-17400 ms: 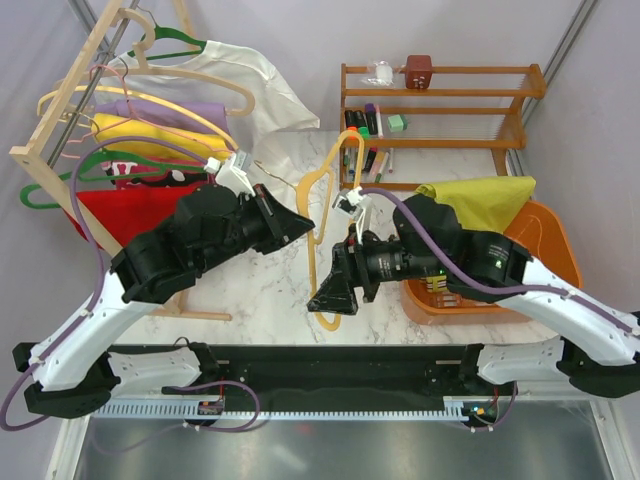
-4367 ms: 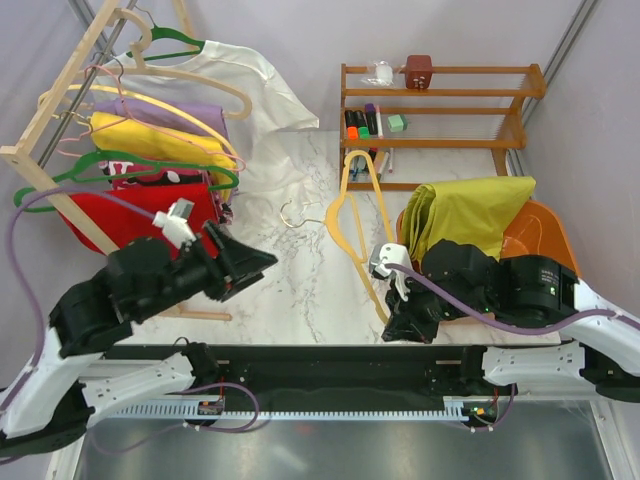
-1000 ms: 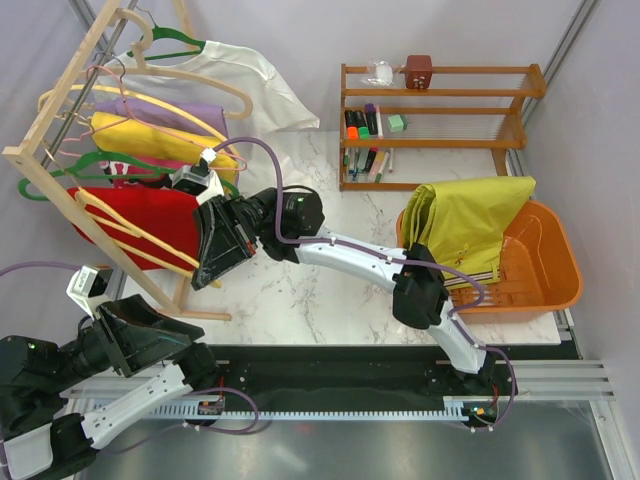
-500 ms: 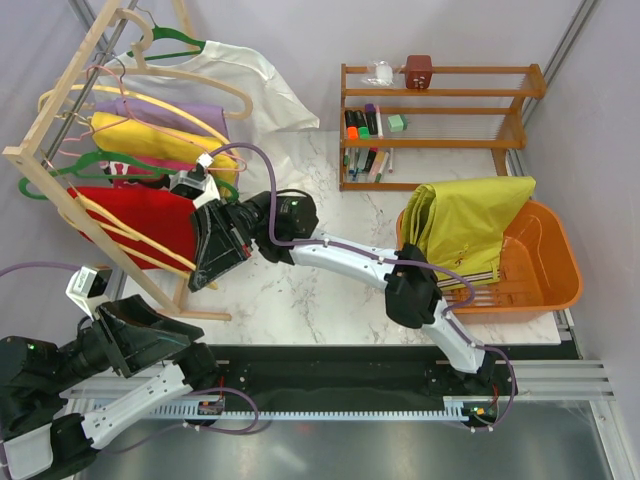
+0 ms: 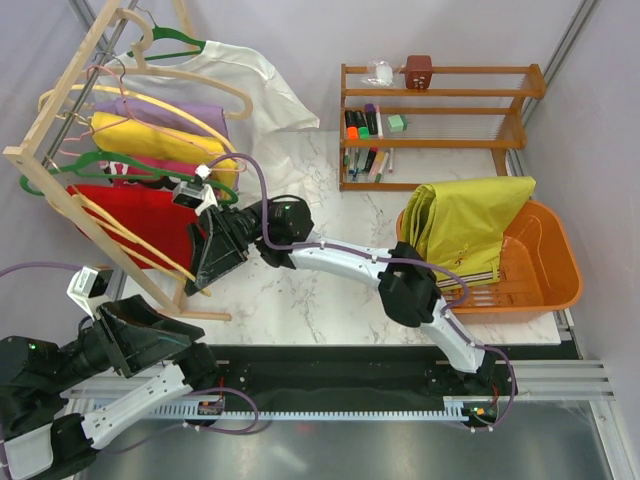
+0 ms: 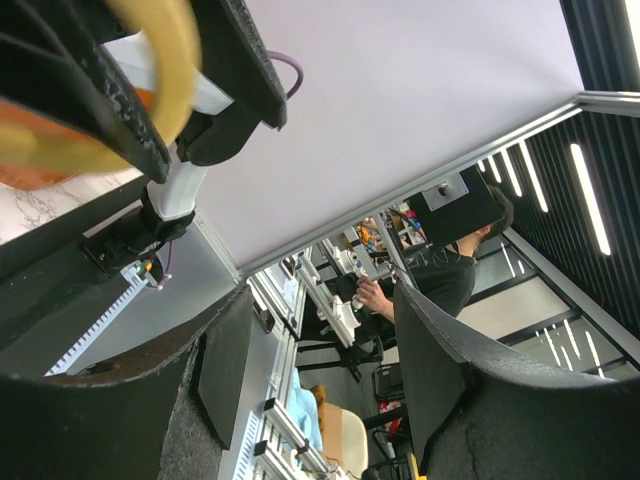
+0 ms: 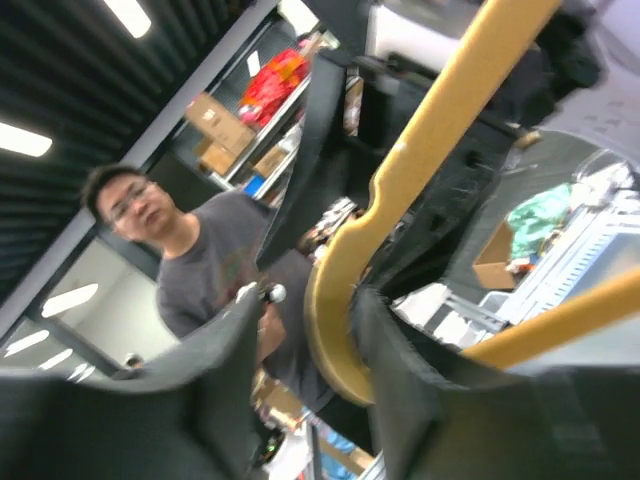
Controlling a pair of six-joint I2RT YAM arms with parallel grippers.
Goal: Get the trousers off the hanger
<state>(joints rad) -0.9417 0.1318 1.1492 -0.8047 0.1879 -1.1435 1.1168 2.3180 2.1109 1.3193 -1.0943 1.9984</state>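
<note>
1. My right gripper (image 5: 207, 272) is reaching far across to the left side of the table (image 5: 300, 295), right beside the wooden rack (image 5: 70, 85).
2. My right fingers (image 7: 190, 400) are opening around the hanger (image 7: 450, 100). In my wrist view its yellow-orange bar runs straight between them, loose at the curved part.
3. From above, the hanger's thin arms slant across the front of the red garment (image 5: 140, 215) on the rack. I cannot tell whether its hook is over the rail.
4. The trousers (image 5: 470, 220) are off the hanger. They lie folded and draped over the left rim of the orange basket (image 5: 545, 270) on the right side of the table.
5. That puts the trousers well apart from the hanger and from both my grippers, with my right arm spanning the marble between them.
6. My left gripper (image 5: 165, 335) sits high at the near left corner, short of the table's front edge.
7. My left fingers (image 6: 225, 370) are spread wide and released. Only the room beyond the table shows in the gap.
8. My two grippers are near each other on the left side, the right one beside the rack and the left one nearer the front, not touching.
</note>
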